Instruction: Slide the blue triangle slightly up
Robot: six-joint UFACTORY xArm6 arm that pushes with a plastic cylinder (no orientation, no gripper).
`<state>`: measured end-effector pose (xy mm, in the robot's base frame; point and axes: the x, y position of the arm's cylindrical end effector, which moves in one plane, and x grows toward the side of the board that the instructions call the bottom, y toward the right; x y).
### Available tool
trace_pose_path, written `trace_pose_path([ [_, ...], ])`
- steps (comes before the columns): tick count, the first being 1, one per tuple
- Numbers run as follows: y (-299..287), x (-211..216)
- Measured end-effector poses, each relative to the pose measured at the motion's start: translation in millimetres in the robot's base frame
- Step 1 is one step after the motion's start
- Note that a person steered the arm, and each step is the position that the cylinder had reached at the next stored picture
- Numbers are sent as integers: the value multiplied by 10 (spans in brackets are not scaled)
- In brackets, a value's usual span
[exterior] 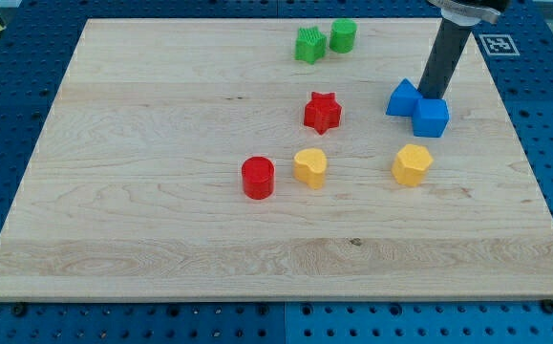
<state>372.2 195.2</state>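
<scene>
The blue triangle lies at the board's upper right, touching a blue cube just to its lower right. My rod comes down from the view's top right, and my tip rests on the board just right of the triangle and just above the cube, close to both.
A red star sits left of the triangle. A green star and a green cylinder are near the top edge. A red cylinder, a yellow heart and a yellow hexagon lie lower on the wooden board.
</scene>
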Motion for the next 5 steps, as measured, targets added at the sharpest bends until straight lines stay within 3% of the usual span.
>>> trace_pose_path([
  [5,-16,256],
])
